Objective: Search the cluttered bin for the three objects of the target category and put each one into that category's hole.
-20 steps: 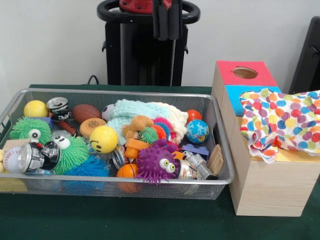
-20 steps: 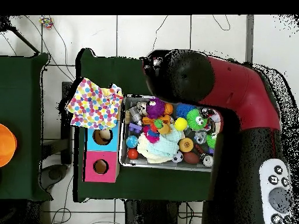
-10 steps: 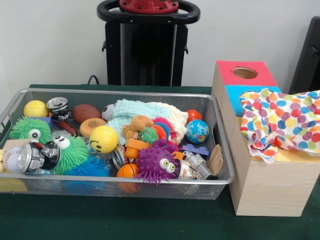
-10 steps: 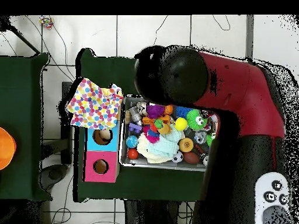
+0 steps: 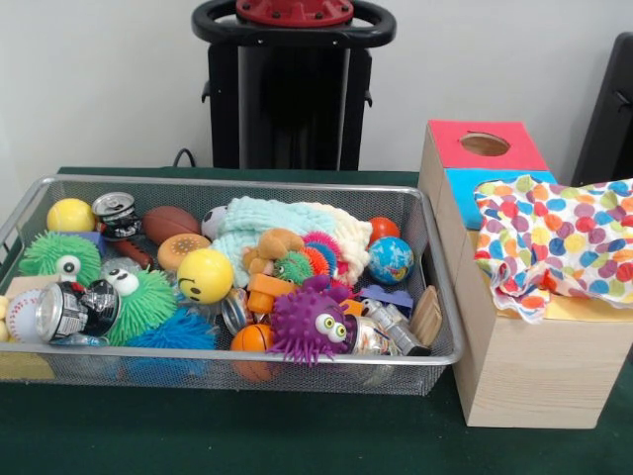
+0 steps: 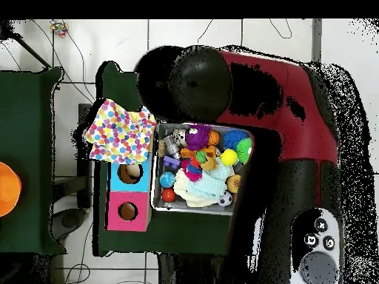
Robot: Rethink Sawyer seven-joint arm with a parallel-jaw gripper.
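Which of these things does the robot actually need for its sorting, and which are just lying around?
Part of the job:
wire bin
toys and cans inside it, e.g. purple spiky ball
box with holes

Just lying about:
polka-dot cloth
orange object on the side table

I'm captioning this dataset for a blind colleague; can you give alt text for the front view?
A wire mesh bin on a green table is crammed with toys: a yellow smiley ball, a purple spiky creature, fuzzy green creatures, cans, a globe ball. Right of it stands a wooden box with a round hole in its red top, partly draped with a polka-dot cloth. No gripper shows.
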